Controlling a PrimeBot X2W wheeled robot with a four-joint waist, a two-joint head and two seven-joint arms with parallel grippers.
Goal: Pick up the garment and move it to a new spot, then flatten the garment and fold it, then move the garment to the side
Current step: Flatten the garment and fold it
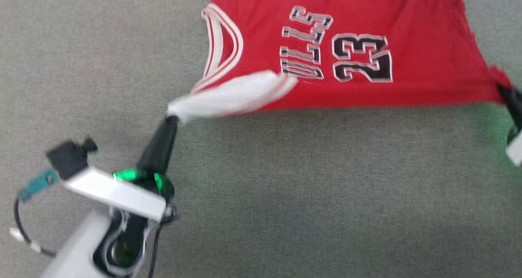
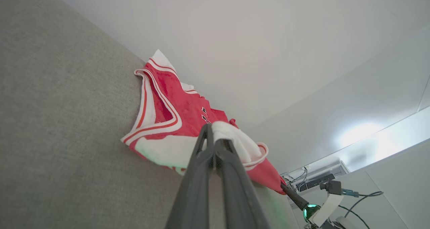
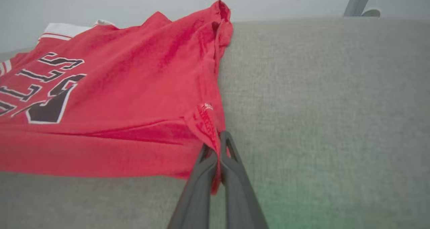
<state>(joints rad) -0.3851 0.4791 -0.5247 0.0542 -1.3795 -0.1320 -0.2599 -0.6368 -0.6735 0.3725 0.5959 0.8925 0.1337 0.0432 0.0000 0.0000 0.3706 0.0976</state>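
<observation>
Jersey garment lies printed side up on the grey fabric surface, in the upper middle-to-right of the head view. Its far part rests on the surface, and its near edge looks raised, with a shadow under it.

Left gripper: fingers pinched fully together on the bunched white sleeve.
Right gripper: fingers also closed tight, with the red hem corner clamped between them.

Why this hold: the two pinches sit at opposite ends of the near edge, so pulling apart tensions it. That edge runs nearly straight between the claws. This reads as the spread/flatten step, or a drag to a new spot. Can't tell which, as the head view is blurred.

Orientation: the long axis runs left-right across the head view. The striped neck trim points to the robot's left and the hem to its right. The "23" sits sideways, digit tops toward the neck.

Risk, as a judgement: the sleeve grip is on bunched cloth, so that side may not lie flat on release.
</observation>
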